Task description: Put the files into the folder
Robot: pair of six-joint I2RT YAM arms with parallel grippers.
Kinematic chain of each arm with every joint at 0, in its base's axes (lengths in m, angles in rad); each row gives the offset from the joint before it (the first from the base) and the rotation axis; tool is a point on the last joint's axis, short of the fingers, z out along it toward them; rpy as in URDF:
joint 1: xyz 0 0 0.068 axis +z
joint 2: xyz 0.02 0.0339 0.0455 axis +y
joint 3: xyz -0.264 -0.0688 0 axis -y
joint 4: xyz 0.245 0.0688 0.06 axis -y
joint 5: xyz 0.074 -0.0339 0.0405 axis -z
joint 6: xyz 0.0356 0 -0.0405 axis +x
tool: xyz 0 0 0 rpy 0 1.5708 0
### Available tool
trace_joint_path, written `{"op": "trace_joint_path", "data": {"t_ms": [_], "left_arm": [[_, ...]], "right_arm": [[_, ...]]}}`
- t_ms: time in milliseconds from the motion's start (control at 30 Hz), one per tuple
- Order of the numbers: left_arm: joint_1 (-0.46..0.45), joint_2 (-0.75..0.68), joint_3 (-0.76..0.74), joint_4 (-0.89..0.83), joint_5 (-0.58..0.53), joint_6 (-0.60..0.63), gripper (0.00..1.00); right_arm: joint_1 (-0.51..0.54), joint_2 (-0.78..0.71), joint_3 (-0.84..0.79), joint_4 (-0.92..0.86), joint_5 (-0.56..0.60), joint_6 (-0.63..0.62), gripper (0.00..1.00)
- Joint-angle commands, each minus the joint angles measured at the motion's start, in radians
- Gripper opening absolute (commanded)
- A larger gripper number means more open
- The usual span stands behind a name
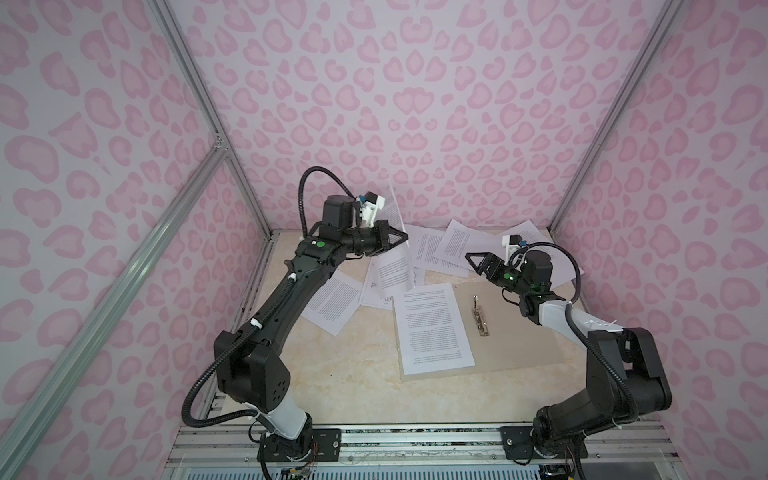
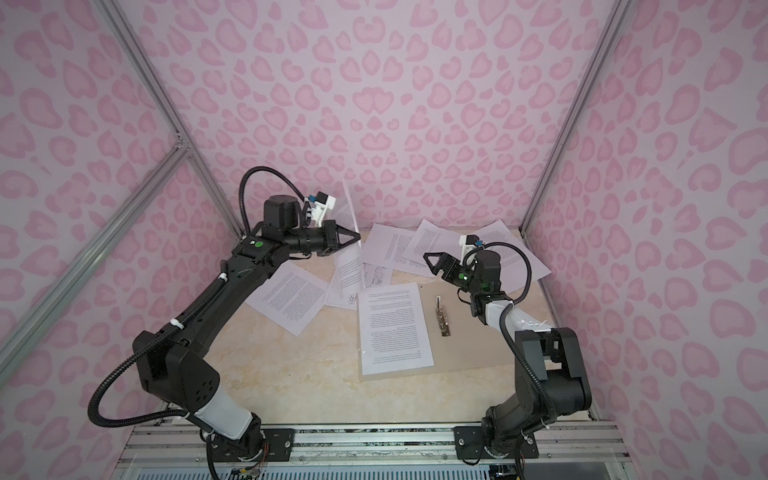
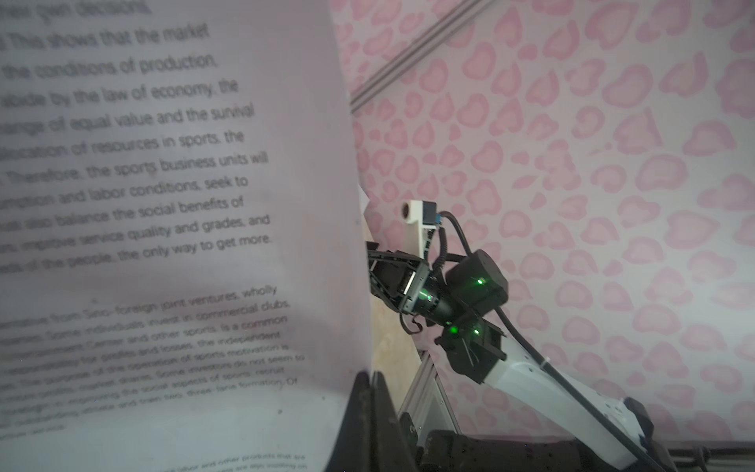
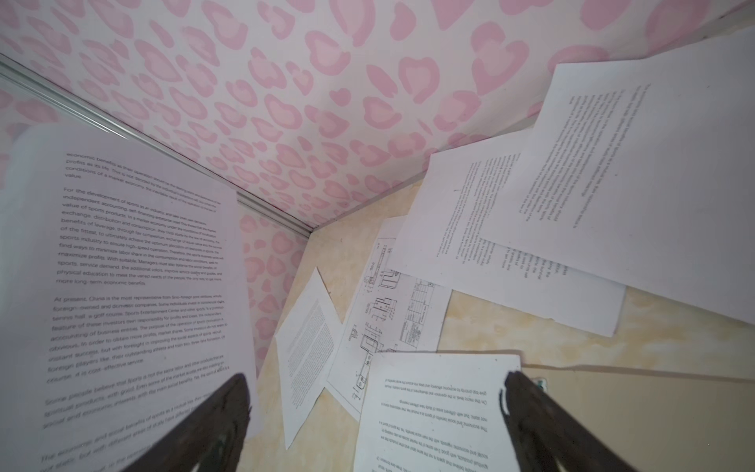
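My table (image 1: pixel 353 386) is a pale beige marbled top. The folder (image 1: pixel 519 332) lies open and flat on it, right of centre, toward my near side. Well to its left one printed sheet (image 1: pixel 332 305) lies askew. Between them, a little farther back, lies a sheet of line drawings (image 4: pixel 392 310), partly under other paper. At the far right several printed sheets (image 1: pixel 461 245) overlap one another.

**Left arm** (image 1: pixel 266 324) and **right arm** (image 1: pixel 623 374): black angular housings, each with one white link (image 1: pixel 286 415), on the left arm at its 6 o'clock end. Ribbed black cables (image 1: pixel 301 195) loop outside the links. Green lamps (image 1: pixel 320 244) sit near the wrists. White camera mounts (image 1: pixel 372 205) sit above the black, triangular-fingered left gripper (image 1: pixel 405 237) and right gripper (image 1: pixel 471 259). Black base plates (image 1: pixel 328 442) carry screws.
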Motion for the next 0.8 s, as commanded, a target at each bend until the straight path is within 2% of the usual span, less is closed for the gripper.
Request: {"op": "trace_joint_path", "data": {"t_ms": [0, 167, 333, 500, 767], "left_arm": [[-0.067, 0.059, 0.085, 0.072, 0.09, -0.079, 0.04], [-0.095, 0.085, 0.134, 0.144, 0.124, -0.162, 0.04], [-0.074, 0.059, 0.081, 0.175, 0.128, -0.181, 0.04], [-0.019, 0.041, -0.001, 0.188, 0.127, -0.18, 0.04], [0.077, 0.019, -0.122, 0.179, 0.168, -0.145, 0.04]], "right_arm": [[0.004, 0.054, -0.005, 0.342, -0.078, 0.167, 0.97], [0.009, 0.124, 0.002, 0.585, -0.096, 0.32, 0.97], [0.046, 0.188, 0.045, 0.697, -0.112, 0.421, 0.97], [0.073, 0.316, 0.1, 0.975, -0.11, 0.649, 0.96], [0.092, 0.359, 0.149, 0.98, -0.139, 0.682, 0.81]]}}
